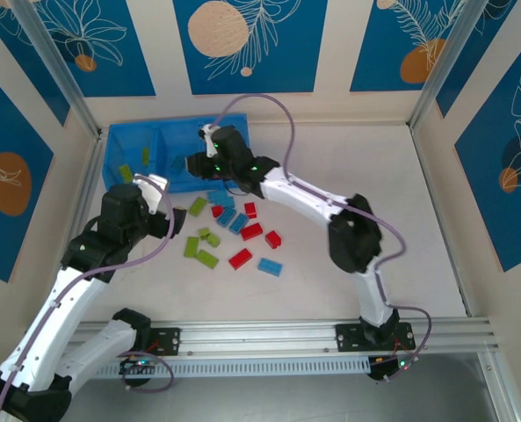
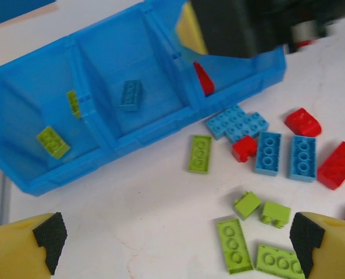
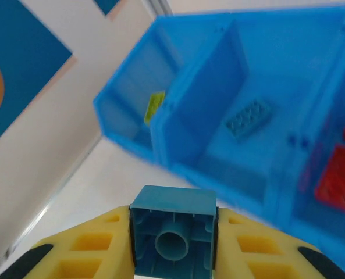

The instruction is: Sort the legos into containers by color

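No writing, label, brand, number or sign can be read; the studs on the legos (image 2: pixel 268 152) are too small and blurred to show any lettering, and the wall panels (image 1: pixel 242 44) carry only drawn leaves and circles
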Robot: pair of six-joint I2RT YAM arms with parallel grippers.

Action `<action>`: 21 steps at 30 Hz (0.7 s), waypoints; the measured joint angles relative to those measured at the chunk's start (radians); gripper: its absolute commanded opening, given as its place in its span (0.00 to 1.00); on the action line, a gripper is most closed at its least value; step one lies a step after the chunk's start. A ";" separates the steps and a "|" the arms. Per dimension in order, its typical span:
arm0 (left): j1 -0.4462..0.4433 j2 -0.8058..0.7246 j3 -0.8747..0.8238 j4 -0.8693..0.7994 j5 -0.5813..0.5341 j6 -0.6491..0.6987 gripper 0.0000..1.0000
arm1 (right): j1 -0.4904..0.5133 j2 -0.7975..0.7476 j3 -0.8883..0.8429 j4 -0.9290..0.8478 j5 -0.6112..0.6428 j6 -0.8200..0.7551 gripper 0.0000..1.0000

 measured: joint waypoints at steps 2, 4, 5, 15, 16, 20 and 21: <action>0.002 -0.008 -0.008 0.011 -0.022 0.000 1.00 | 0.000 0.164 0.204 -0.021 0.007 -0.018 0.31; 0.004 -0.014 -0.015 0.018 -0.036 0.000 1.00 | 0.000 0.316 0.411 -0.067 0.021 -0.037 0.31; 0.005 -0.017 -0.018 0.020 -0.042 0.000 1.00 | 0.000 0.397 0.528 -0.099 0.026 -0.050 0.32; 0.024 -0.014 -0.032 0.037 -0.055 -0.001 1.00 | 0.008 0.546 0.774 -0.271 0.055 -0.105 0.58; 0.025 -0.011 -0.035 0.040 -0.057 -0.001 1.00 | 0.009 0.507 0.739 -0.288 0.051 -0.100 0.58; 0.026 0.000 -0.042 0.043 -0.067 -0.001 0.99 | 0.013 0.285 0.545 -0.354 0.016 -0.087 0.62; 0.026 0.002 -0.043 0.043 -0.070 -0.001 0.99 | 0.013 0.222 0.494 -0.370 -0.001 -0.085 0.63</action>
